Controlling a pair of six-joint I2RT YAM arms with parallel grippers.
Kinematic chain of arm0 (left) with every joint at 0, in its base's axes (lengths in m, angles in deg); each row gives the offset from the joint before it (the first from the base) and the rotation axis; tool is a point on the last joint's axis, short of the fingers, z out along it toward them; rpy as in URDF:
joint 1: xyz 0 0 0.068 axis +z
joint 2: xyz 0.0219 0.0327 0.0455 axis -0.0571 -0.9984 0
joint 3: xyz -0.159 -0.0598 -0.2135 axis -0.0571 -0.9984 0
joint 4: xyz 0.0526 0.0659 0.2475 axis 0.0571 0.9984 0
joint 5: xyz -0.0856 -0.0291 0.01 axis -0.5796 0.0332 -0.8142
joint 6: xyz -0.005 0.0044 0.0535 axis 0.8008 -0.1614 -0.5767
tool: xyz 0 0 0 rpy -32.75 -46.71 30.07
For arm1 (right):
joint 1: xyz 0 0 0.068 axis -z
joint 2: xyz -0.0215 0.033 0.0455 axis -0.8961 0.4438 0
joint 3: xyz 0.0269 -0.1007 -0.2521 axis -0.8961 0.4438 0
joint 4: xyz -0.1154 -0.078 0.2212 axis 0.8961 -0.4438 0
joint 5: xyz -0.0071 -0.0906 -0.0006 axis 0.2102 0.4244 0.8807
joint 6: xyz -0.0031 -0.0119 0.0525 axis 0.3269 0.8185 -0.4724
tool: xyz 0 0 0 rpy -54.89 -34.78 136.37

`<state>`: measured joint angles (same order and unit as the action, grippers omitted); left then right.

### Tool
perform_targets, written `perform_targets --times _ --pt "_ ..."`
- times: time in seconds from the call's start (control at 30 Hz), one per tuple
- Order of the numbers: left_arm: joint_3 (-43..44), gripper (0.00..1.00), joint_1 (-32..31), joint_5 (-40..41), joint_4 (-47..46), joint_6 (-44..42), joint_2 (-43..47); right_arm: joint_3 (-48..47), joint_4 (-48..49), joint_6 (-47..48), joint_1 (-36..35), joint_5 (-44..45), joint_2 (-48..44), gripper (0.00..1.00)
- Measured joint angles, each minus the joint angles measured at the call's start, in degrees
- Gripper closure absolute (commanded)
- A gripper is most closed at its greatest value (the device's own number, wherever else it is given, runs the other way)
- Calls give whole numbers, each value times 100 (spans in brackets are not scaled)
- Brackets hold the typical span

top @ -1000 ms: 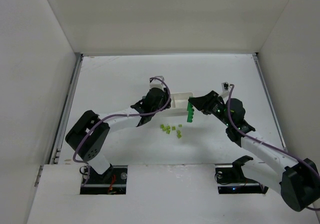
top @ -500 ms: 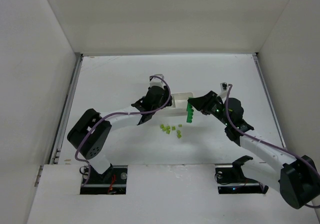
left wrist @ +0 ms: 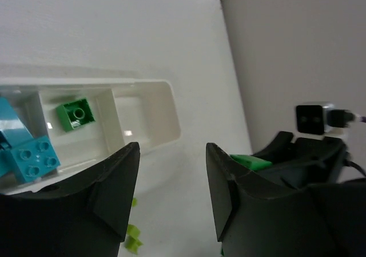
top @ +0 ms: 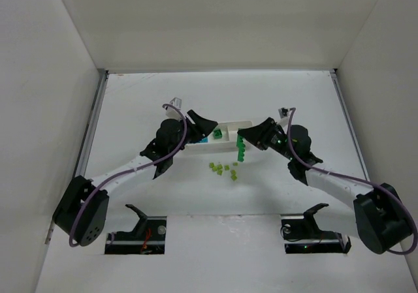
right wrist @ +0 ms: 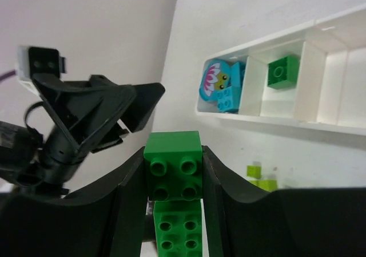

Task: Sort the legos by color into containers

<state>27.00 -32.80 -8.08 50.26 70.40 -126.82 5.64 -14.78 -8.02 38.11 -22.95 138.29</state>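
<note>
Advice: carry long green brick (top: 240,151), pinched in right gripper (right wrist: 172,154), over middle compartment (right wrist: 274,101) holding small green brick (right wrist: 283,71); lower level before release; first bring spread, empty left gripper (left wrist: 171,153) to held brick.

Green brick (right wrist: 172,174) close before tray (right wrist: 274,121)

Three cameras, one white tray (top: 230,128)
The top camera looks down from high up and far off, with the tray in the middle of its view. The left wrist camera is very near, just over the tray's left end, facing its right end. The right wrist camera is beside the right end, facing the left end. All three see the tray.
</note>
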Motion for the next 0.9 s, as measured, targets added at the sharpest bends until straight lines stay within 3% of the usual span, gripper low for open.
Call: perform_targets --times 0.17,0.37,0.53,0.9 --pt "-719 49 151 -807 -962 1233 138 -125 649 -671 -17 -247 542 65" --pt "-1003 48 122 -1381 -1987 2197 -59 -337 1641 -1458 -382 -293 1178 65" --pt "-1137 49 76 -1545 -2481 2516 -24 -356 2269 -1963 -568 -278 1598 65" --pt "-1239 52 39 -1655 -2671 2745 177 -365 3265 -2750 -603 -243 2105 65"
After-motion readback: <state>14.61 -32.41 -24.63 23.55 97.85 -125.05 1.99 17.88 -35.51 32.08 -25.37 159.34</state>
